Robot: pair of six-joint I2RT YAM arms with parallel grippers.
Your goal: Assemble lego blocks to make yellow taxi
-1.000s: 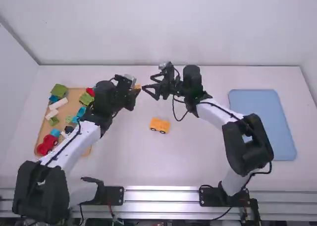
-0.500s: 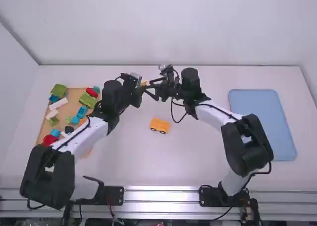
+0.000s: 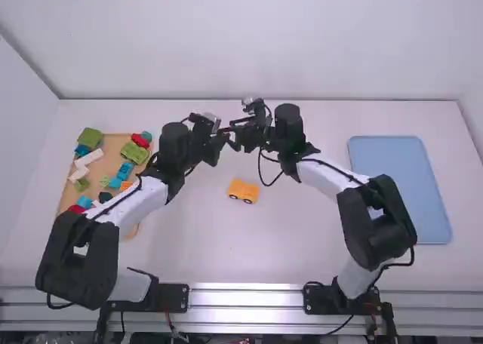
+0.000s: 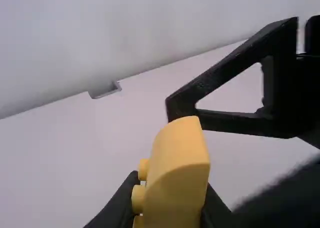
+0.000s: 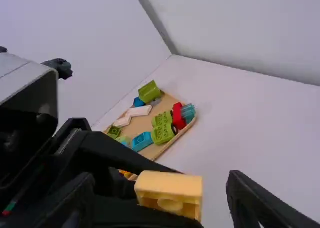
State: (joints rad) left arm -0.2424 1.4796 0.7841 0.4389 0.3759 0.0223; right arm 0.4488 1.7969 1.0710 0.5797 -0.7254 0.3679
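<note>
Nearest, along the table's [image 3: 317, 257] near edge, the bases of both arms stand on a metal rail [image 3: 245, 297], and the left arm [image 3: 132, 204] leans across the near part of a tan tray [image 3: 112, 145]. Farther in, around the middle of the table, a wheeled yellow block [image 3: 244, 188] rests with dark wheels on its side toward the near edge. In the tray, by the table's left edge, a red block [image 3: 76, 208] lies toward the near end, then a dark round piece [image 3: 105, 198], an orange block [image 3: 127, 185], blue blocks [image 3: 124, 170] and white blocks [image 3: 90, 157]. A green wheeled block [image 3: 135, 152] and a red piece [image 3: 140, 140] lie near the tray's far right corner, and a large green block [image 3: 90, 137] sits at its far left corner. A blue tray [image 3: 400, 185] lies near the table's right edge. Beyond the wheeled block, toward the table's far edge, the two grippers meet in the air. The left gripper [image 3: 221, 138] is clamped on a yellow block [image 4: 175, 173], its studs facing sideways in the left wrist view. The right gripper [image 3: 233, 134] has its jaws apart, with that block between them. Behind the far edge rises a white wall [image 3: 241, 42].
</note>
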